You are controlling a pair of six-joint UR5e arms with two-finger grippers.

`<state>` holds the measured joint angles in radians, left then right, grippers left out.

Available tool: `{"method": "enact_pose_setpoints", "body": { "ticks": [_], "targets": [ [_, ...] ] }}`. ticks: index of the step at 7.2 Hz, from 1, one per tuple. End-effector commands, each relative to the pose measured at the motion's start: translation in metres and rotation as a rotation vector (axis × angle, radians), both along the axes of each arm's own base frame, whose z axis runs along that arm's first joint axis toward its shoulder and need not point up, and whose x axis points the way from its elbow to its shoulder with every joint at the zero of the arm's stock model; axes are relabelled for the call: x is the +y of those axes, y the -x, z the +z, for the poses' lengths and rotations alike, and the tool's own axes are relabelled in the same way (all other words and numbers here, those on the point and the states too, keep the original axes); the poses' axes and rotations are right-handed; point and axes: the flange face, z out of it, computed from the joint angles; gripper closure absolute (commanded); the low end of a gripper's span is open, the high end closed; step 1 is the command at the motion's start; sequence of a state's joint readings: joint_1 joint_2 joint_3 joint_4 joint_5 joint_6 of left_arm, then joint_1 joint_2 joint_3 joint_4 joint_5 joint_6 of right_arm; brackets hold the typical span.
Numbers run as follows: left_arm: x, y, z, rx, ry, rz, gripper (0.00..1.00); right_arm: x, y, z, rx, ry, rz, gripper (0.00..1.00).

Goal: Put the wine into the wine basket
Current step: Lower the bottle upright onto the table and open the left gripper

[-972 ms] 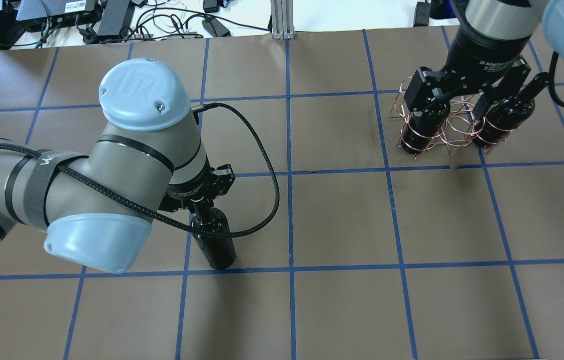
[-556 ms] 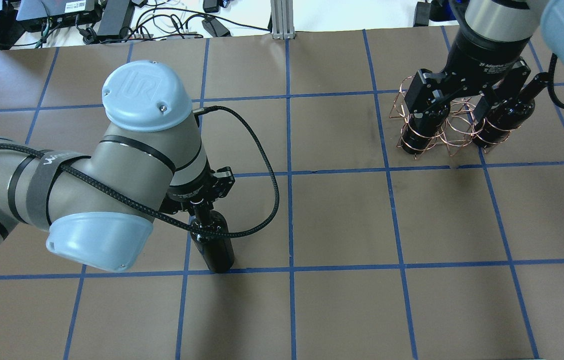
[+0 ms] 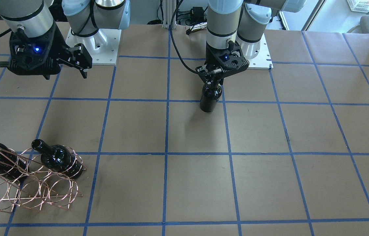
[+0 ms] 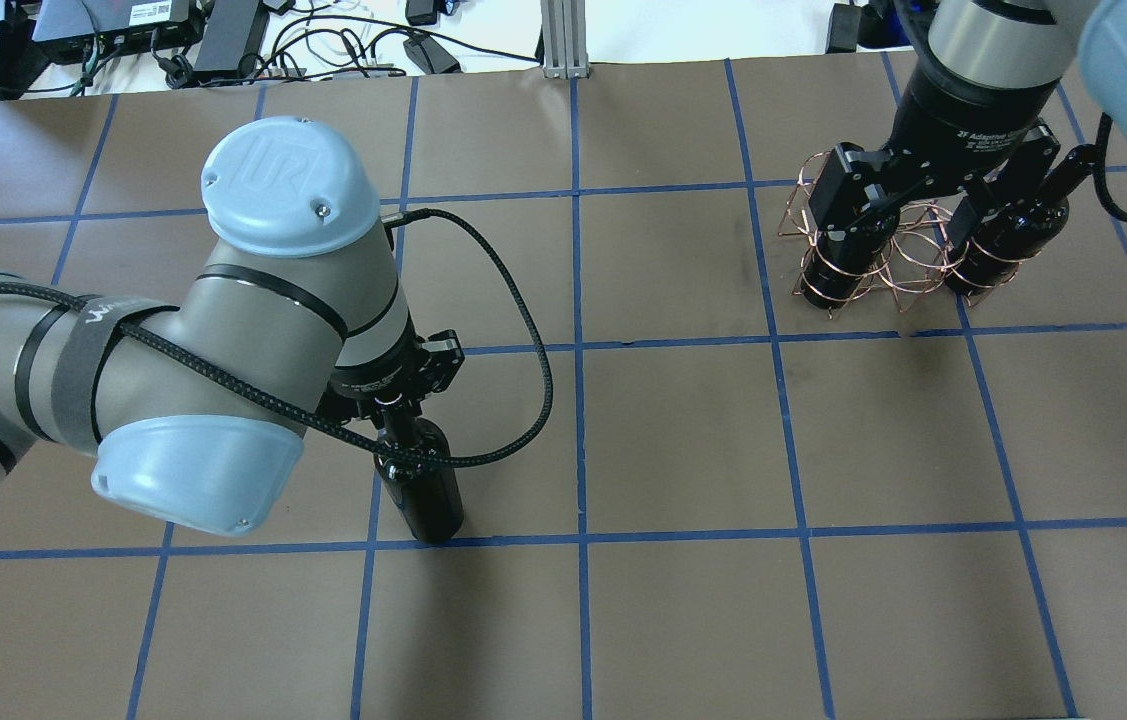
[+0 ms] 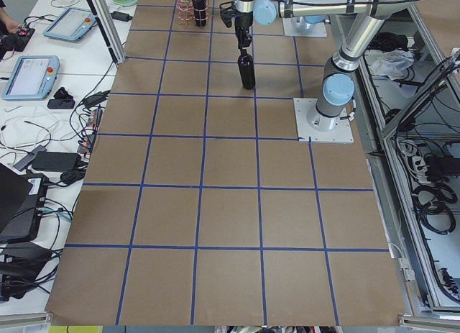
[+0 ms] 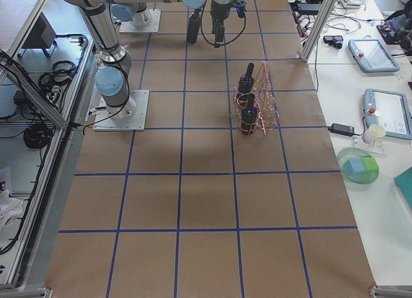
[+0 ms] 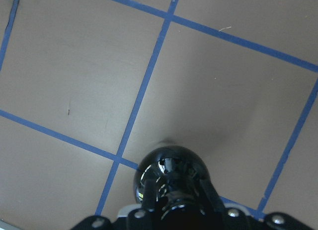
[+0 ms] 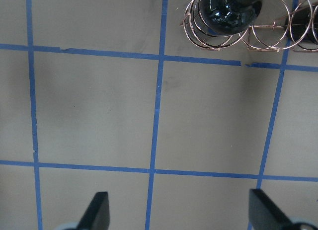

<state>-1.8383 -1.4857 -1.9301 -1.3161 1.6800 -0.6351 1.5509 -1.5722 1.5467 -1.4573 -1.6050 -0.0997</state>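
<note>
Wine (image 4: 426,492) is in the left gripper (image 4: 399,412), whose fingers are clenched on the narrow neck. My left wrist feed shows them pinched on either side of the bottle's mouth, with the dark shoulder bulging out below. The bottle hangs upright over the brown table (image 4: 683,440), its base just above a blue tape line (image 4: 723,535). I cannot tell whether the base touches the paper.

In the overhead view the wine basket (image 4: 908,255) lies at about 2 o'clock from that bottle, well apart from it. Two more dark bottles stand in its copper rings, one (image 4: 838,272) at the 9 o'clock end and the other (image 4: 998,252) at the 3 o'clock end, with rings between them.

The right gripper (image 8: 181,215) is released, its fingers (image 8: 98,210) spread wide and holding nothing. In the overhead view it overlaps the basket. On the right wrist feed the basket sits at the top edge, around 1 o'clock, and only taped table shows between the two fingertips.
</note>
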Motion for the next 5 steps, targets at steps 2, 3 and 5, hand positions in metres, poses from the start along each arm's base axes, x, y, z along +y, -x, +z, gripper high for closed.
{"method": "enact_pose_setpoints", "body": {
  "ticks": [2, 3, 5],
  "targets": [
    [-0.0011, -0.0008, -0.0008, -0.002, -0.001, 0.005, 0.41, 0.0002, 0.0016, -0.0004, 0.016, -0.001, 0.001, 0.00],
    [-0.0011, -0.0008, -0.0008, -0.002, -0.001, 0.007, 0.32, 0.0005, 0.0007, 0.0006, 0.015, 0.003, 0.000, 0.00],
    [-0.0011, -0.0009, -0.0008, -0.003, -0.001, 0.007, 0.32, 0.0004, 0.0009, -0.0004, 0.016, -0.001, 0.003, 0.00]
  ]
}}
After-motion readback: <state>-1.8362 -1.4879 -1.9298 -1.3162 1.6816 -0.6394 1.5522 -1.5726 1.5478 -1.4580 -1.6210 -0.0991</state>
